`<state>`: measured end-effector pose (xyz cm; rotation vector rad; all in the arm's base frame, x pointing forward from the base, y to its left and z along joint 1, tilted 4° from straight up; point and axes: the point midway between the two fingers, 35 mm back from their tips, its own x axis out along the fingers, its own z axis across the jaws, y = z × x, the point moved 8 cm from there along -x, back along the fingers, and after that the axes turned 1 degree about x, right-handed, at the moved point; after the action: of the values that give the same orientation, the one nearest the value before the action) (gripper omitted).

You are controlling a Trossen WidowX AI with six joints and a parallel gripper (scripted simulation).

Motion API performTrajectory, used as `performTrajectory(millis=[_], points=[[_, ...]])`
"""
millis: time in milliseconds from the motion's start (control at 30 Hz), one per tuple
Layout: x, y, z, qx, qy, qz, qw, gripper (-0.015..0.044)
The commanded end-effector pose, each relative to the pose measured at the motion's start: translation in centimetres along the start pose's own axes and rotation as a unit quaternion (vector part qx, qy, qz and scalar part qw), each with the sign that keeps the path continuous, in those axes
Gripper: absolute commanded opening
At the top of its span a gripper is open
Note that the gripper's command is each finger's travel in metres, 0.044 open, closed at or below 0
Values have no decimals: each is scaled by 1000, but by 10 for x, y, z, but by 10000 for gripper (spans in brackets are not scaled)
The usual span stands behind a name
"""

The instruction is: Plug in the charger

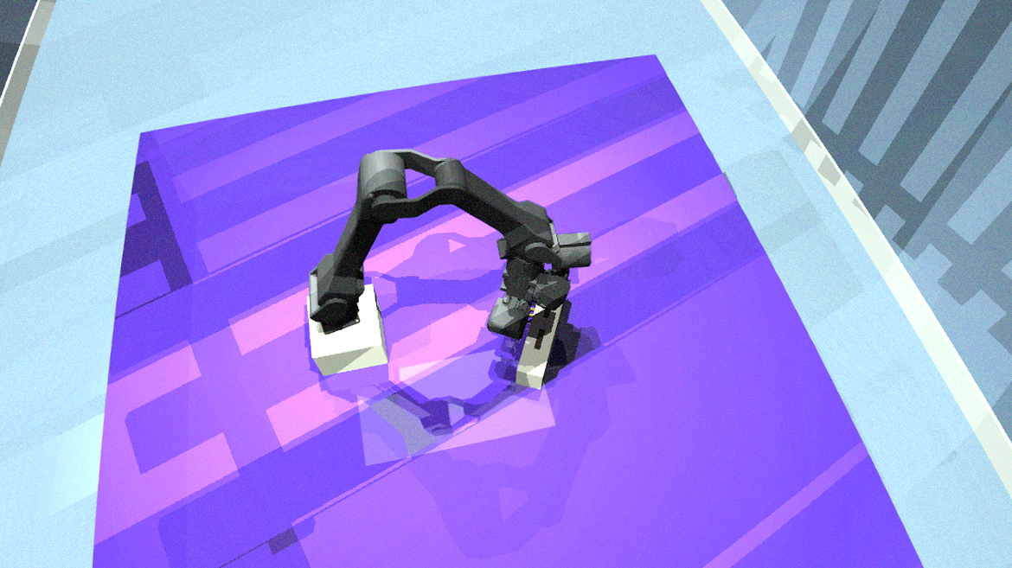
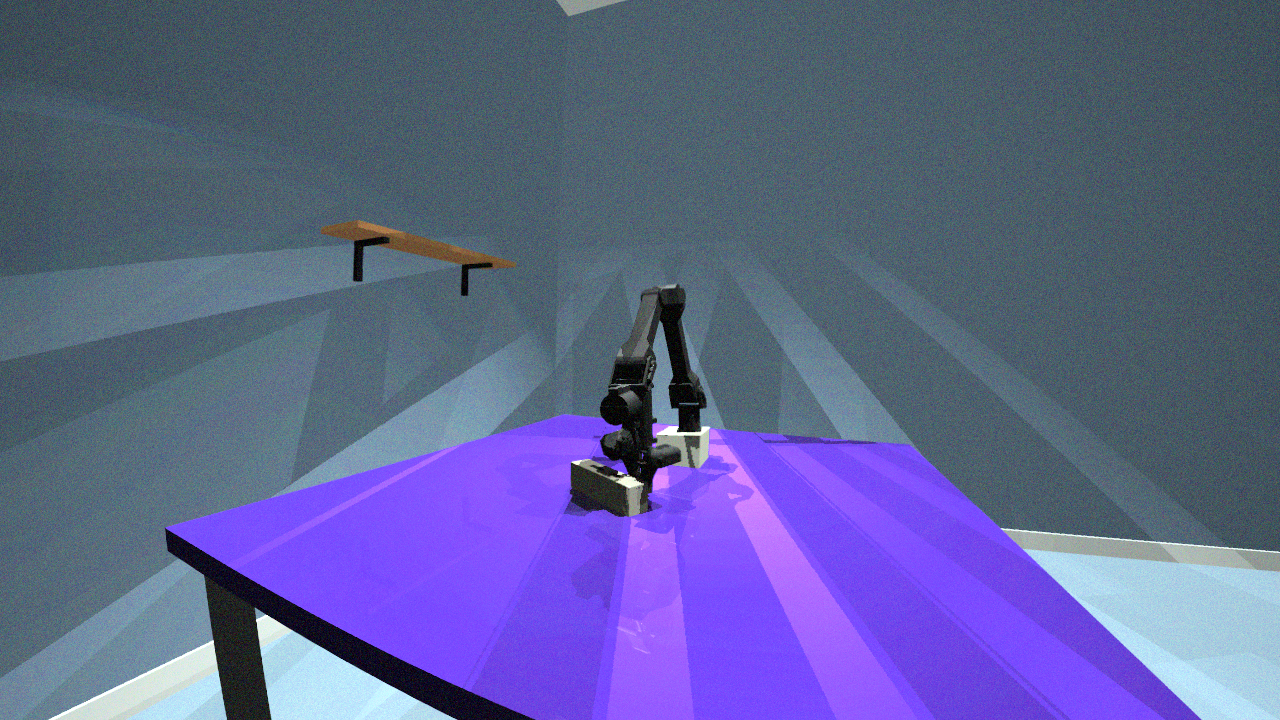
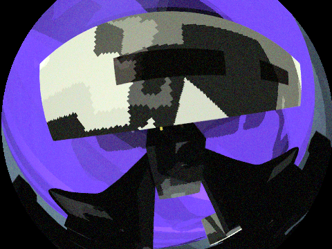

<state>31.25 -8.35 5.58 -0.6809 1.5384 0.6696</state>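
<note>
The power strip point(image 1: 536, 354) point(image 2: 599, 488) point(image 3: 69, 79) is a long pale block on the purple table, with two dark recesses along its top in the wrist view. Shadow patches cover much of it. My gripper point(image 1: 530, 313) point(image 2: 641, 474) point(image 3: 172, 153) is shut on the charger point(image 3: 176, 146), a black block pointing at the strip's near long side. The charger's front end meets the strip's near edge in the wrist view. One small yellow speck of a prong point(image 3: 161, 128) shows there; the rest of the prongs is hidden. I cannot tell whether they touch or enter an outlet.
The arm's white base block point(image 1: 348, 341) point(image 2: 691, 445) stands on the purple table point(image 1: 732, 386) point(image 2: 402, 537), to the left of the strip in the top view. A wooden shelf point(image 2: 420, 244) hangs on the wall, away from the arm. Striped light and shadows cross the table.
</note>
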Motion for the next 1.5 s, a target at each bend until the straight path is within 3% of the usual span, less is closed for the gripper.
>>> performTrajectory(millis=[0, 1467], points=[[-1, -3, 1, -3, -2, -1, 1000, 0], [-2, -8, 1, -3, -2, -2, 1000, 0]])
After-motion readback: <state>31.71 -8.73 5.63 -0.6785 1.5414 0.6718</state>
